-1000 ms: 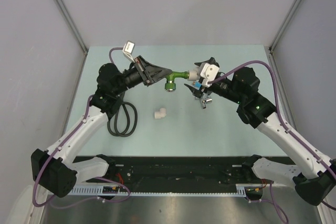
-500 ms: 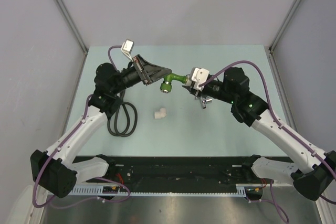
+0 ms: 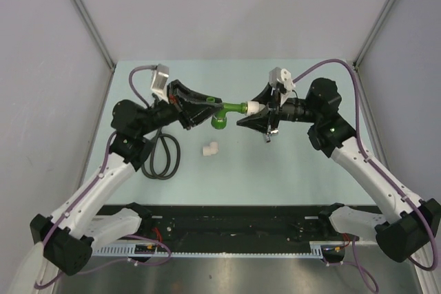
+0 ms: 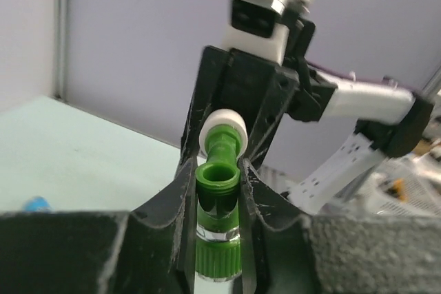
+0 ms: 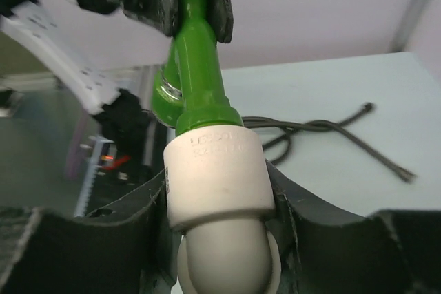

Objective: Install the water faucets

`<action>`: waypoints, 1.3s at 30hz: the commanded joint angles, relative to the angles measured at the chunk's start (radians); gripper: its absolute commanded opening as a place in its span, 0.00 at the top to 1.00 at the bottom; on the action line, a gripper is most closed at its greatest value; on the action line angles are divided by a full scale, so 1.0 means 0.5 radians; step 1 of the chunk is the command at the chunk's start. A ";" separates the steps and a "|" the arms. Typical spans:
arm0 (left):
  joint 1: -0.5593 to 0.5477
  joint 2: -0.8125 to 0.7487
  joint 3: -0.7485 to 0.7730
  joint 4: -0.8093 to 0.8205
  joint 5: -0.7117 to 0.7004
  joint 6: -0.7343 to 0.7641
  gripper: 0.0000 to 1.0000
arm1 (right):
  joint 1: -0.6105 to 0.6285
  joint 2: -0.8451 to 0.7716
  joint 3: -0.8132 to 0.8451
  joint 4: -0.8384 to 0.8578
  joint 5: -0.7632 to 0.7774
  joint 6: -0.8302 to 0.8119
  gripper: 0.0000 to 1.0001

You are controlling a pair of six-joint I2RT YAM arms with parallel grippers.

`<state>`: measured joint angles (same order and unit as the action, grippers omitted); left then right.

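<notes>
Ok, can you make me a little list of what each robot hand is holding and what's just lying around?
left gripper: shut on the green faucet
right gripper: shut on a white elbow fitting
join: the faucet's end sits in that fitting's mouth
loose: spare white elbow and coiled black hose, both on the table

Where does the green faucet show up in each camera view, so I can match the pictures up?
Top external: the green faucet sits mid-picture, slightly above centre.
Left wrist: bottom centre, clamped in the left gripper.
Right wrist: upper centre, beyond the right gripper.
Shared landmark: the white fitting on its end, visible in all three views.
</notes>
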<state>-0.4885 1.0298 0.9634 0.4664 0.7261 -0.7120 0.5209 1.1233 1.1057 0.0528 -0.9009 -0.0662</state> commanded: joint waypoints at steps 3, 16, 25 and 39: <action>0.038 -0.277 -0.190 0.248 0.219 0.963 0.97 | -0.204 0.174 0.028 0.750 -0.367 1.345 1.00; 0.023 -0.437 -0.356 0.153 0.192 1.403 1.00 | -0.217 0.377 0.028 1.020 -0.450 1.967 0.99; 0.026 -0.366 -0.313 0.129 -0.304 0.858 1.00 | -0.336 0.306 0.028 0.938 -0.441 1.713 0.22; 0.210 -0.096 0.110 -0.408 -0.397 -0.247 1.00 | -0.471 -0.117 0.028 0.220 0.025 0.333 0.00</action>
<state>-0.4343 0.9581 0.9318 0.2852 0.4862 -0.6178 0.2703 1.1461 1.1053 0.2985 -1.0161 0.4191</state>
